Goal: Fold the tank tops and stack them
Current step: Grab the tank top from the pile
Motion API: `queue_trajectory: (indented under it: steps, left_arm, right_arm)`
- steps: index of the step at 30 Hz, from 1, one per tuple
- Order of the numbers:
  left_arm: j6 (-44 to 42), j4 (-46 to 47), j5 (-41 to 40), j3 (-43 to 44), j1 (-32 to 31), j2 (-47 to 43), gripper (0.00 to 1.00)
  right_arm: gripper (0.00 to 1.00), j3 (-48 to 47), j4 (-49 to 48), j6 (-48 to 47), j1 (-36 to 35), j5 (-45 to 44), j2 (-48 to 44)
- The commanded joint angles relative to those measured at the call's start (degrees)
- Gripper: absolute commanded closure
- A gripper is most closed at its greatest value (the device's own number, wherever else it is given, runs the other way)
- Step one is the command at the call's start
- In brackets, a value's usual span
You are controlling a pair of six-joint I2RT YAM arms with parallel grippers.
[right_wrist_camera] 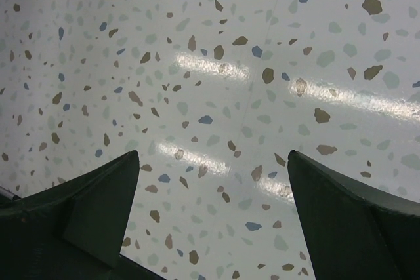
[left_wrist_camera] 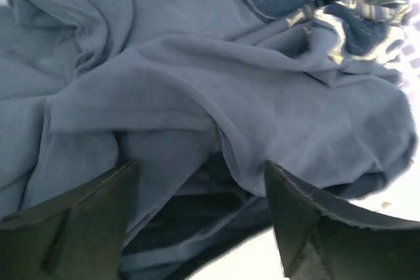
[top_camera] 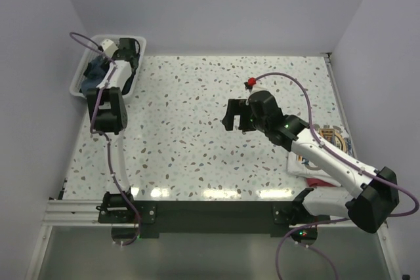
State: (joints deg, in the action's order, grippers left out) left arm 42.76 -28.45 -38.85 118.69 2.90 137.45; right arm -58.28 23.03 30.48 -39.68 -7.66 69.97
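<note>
Basket [top_camera: 79, 77] is sitting at the far-left corner of the desk [top_camera: 184, 149]. Blue top [left_wrist_camera: 197, 83] is lying crumpled inside the basket, its lettering print showing along one edge. Left fingers [left_wrist_camera: 85, 221] are hanging spread wide just above that cloth, inside the basket and gripping nothing; cannot tell whether the tips are touching it. Right fingers [right_wrist_camera: 98, 208] are hovering spread wide over bare speckled desk, well right of the basket, holding nothing. White top [top_camera: 331, 141] is lying at the desk edge farthest right of the basket, partly hidden under the right arm, its round graphic showing.
</note>
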Motion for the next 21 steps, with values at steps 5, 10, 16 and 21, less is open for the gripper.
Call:
queue_trajectory:
  steps: [5, 10, 16, 21]
  left_arm:
    - [4.8, 5.7, 1.3, 3.2, 1.1, 2.6, 0.35]
    - [4.0, 9.8, 2.8, 2.9, 1.1, 3.5, 0.72]
    - [-0.1, 15.4, 5.5, 2.4, 0.7, -1.1, 1.00]
    - [-4.6, 18.9, 5.2, 2.4, -0.2, -9.6, 1.00]
  right_arm:
    - [0.01, 1.5, -2.3, -0.5, 0.2, 1.4, -0.5]
    - [0.01, 2.2, -2.7, -0.5, 0.2, 1.8, -0.1]
    - [0.01, 1.9, -3.0, -0.7, 0.2, 1.6, 0.1]
    - [0.01, 1.1, -3.1, -0.8, 0.1, 1.8, 0.6]
